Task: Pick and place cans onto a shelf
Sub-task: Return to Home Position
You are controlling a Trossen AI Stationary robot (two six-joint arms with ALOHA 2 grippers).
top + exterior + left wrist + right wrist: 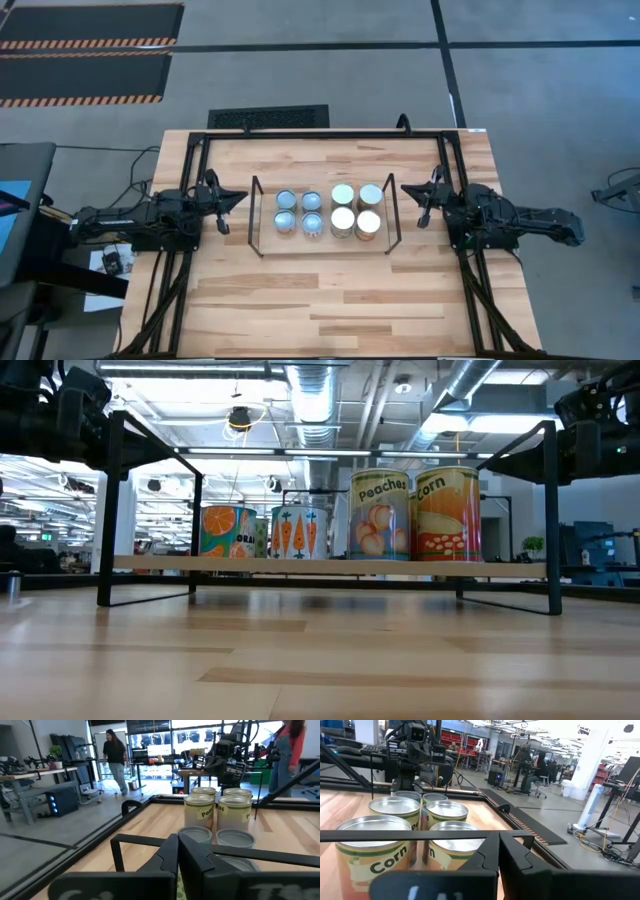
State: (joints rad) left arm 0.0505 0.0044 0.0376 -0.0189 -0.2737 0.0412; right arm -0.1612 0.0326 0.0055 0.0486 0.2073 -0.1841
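Observation:
The shelf (257,216), a low black wire rack with a light wood board, stands at the table's middle. Several cans stand upright on it on their bases. The small ones with silver-blue tops (299,211) are on its left half and the wider ones with whitish tops (356,209) on its right. The low view shows an orange-labelled can (228,531), a carrot can (300,532), a Peaches can (380,515) and a Corn can (447,513). My left gripper (243,195) is shut, just left of the shelf, pointing level at it. My right gripper (405,188) is shut, just right of it.
A larger black metal frame (300,133) edges the table, and both arms reach in over its side rails. Bare wood (320,300) lies between the shelf and the table's near edge. People (116,757) move about in the room beyond the table.

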